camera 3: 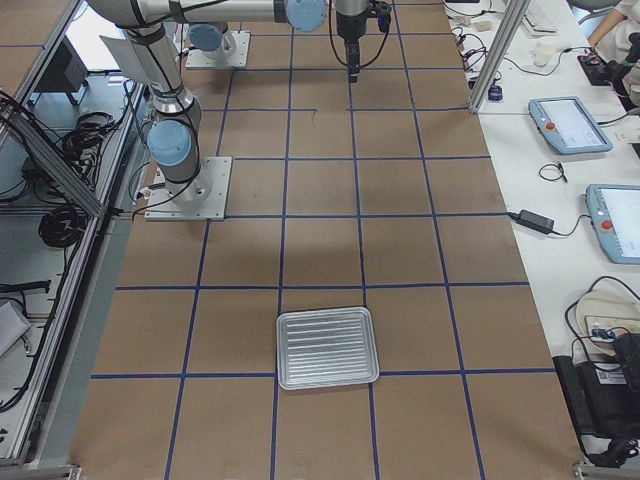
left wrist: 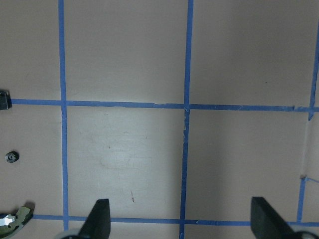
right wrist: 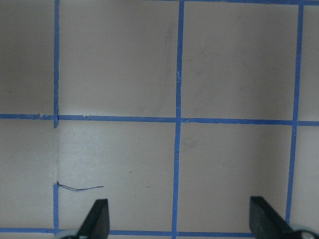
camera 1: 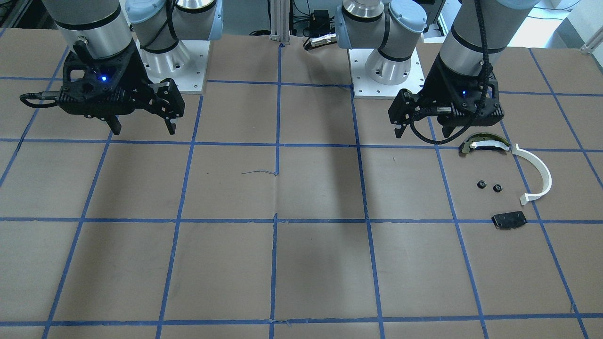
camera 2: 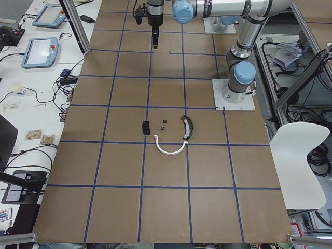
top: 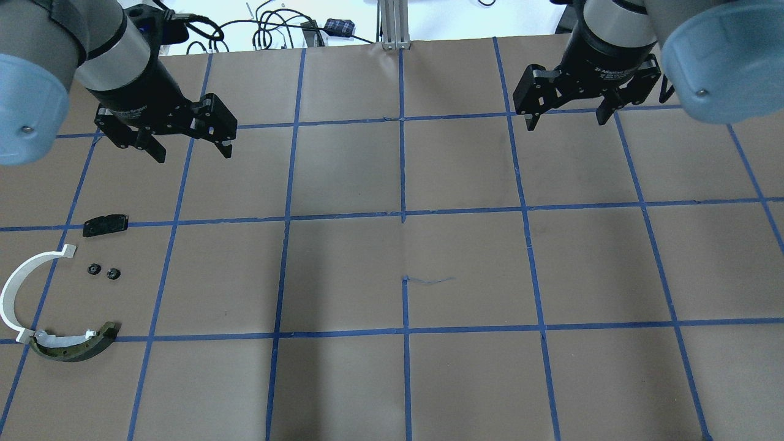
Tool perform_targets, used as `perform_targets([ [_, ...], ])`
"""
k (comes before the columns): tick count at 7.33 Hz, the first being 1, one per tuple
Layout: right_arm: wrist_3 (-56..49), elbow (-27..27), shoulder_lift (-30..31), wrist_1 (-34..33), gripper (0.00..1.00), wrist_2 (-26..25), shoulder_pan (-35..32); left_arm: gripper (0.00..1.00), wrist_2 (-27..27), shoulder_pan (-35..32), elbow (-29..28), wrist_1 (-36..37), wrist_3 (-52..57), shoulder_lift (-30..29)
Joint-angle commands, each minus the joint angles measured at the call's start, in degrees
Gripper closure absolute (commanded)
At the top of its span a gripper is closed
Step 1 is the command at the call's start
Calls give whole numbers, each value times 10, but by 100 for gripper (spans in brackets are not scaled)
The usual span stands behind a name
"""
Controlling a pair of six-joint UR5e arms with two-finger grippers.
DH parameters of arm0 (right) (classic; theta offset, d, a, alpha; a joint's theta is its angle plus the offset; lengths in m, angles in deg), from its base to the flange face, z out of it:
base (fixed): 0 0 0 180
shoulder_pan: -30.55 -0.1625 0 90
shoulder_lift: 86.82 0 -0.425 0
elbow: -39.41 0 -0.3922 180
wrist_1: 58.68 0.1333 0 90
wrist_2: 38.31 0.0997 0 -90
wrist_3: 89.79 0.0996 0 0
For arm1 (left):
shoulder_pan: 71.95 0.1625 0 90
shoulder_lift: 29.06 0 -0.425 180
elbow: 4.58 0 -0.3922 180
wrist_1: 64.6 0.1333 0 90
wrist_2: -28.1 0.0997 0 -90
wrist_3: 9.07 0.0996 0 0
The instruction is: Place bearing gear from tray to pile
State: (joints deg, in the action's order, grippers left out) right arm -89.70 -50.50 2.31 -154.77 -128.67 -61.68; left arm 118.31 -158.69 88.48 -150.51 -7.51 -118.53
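Jaws wide apart, my left gripper [top: 194, 154] and right gripper [top: 566, 122] hang above the table [top: 465, 263], holding nothing. Two small black gears [top: 93, 269] lie (side by side, not touching) between the black plate [top: 105, 225] and the olive-edged curved piece [top: 79, 352], beside the white half-ring strip [top: 37, 258].

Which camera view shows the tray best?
Exterior right. The tray lies there whole, near the camera, nothing covering it, and no part shows in it. The front-facing, overhead, exterior left and both wrist views show none of it.
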Motion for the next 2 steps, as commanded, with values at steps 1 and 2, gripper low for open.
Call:
perform_targets([
  [1, 0, 0, 0, 0, 0, 0, 0, 0, -4, -1, 3, -9, 1, 4],
  [2, 0, 0, 0, 0, 0, -1, 0, 0, 0, -1, 4, -10, 1, 3],
])
